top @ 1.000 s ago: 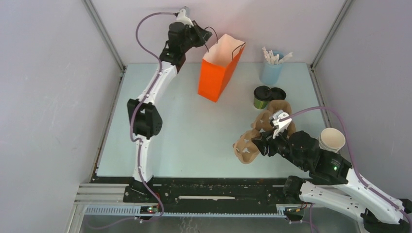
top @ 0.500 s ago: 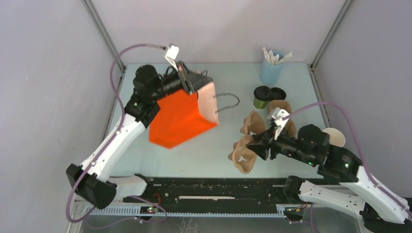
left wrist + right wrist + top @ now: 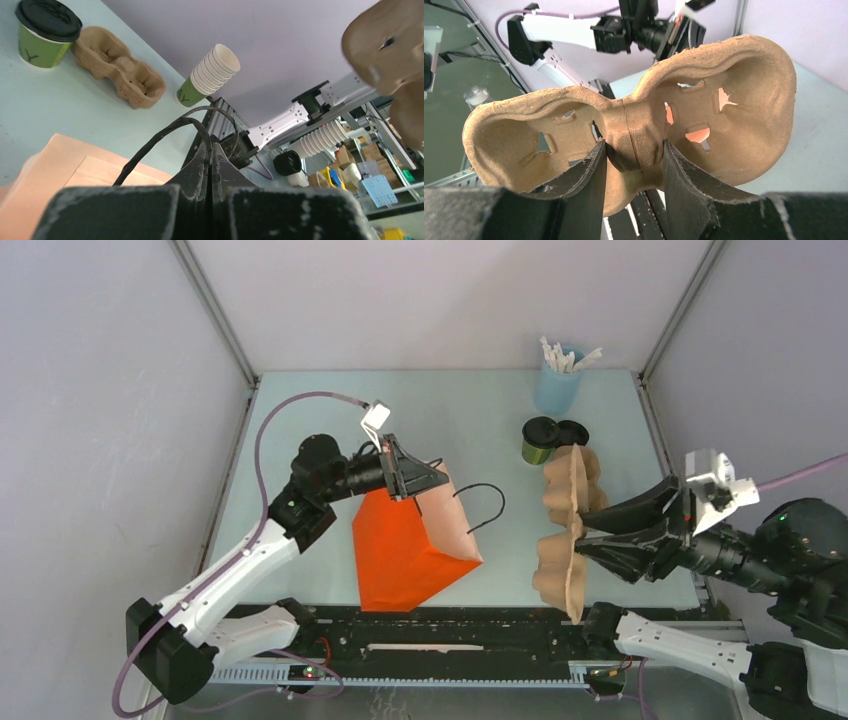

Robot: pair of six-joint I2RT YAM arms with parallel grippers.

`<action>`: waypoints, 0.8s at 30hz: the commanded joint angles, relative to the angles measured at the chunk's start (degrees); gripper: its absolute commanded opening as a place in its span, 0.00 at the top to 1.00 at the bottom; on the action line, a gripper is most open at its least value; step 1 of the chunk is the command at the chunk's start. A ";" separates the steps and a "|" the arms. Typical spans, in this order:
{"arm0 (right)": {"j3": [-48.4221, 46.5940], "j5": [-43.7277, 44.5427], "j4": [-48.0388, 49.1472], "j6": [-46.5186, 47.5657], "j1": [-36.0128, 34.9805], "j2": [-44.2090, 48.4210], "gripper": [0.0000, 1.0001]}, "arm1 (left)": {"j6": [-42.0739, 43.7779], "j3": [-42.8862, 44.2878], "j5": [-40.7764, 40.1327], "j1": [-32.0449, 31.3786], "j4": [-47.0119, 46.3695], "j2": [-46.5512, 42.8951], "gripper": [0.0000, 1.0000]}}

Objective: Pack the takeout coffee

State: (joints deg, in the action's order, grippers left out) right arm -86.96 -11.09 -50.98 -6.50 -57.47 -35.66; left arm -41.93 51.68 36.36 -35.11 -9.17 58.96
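Observation:
The takeout coffee [image 3: 540, 440], an olive-green cup with a black lid, stands on the table at the back right; it also shows in the left wrist view [image 3: 47, 32]. My left gripper [image 3: 420, 480] is shut on the black cord handle [image 3: 165, 132] of the orange bag [image 3: 410, 550], which hangs tilted over the near middle of the table. My right gripper [image 3: 600, 535] grips the waist of a brown pulp cup carrier [image 3: 565, 530] and holds it up on edge, right of the bag. In the right wrist view the carrier [image 3: 634, 115] fills the frame between my fingers.
A second pulp carrier [image 3: 120, 65] lies on the table beside the coffee. A stack of lidless green cups [image 3: 207, 75] stands to its right. A pale blue cup of white sticks [image 3: 558, 380] stands at the back right corner.
My left arm swung the orange bag from the back of the table to the near middle. My right gripper lifted the carrier off the table and turned it on edge.

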 commanded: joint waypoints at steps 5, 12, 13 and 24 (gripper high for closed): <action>-7.42 2.78 -1.90 4.45 -0.01 -9.45 0.61 | 2.99 4.32 3.54 -1.48 -4.28 1.47 1.00; -3.98 13.49 1.59 4.40 0.38 -10.03 0.62 | 10.62 19.67 7.08 -2.34 4.62 11.74 1.00; -3.66 13.55 1.44 4.47 0.43 -10.13 0.62 | 10.84 20.43 8.16 -2.67 4.57 12.58 1.00; 1.29 7.24 0.99 2.81 6.07 -12.04 0.62 | 11.46 8.73 2.92 -3.66 3.66 11.14 1.00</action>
State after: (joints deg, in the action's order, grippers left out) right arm -88.40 -0.01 -51.31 -2.72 -54.78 -46.41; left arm -30.98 64.51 42.13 -38.87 -4.97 71.59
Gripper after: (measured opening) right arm 0.487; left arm 0.016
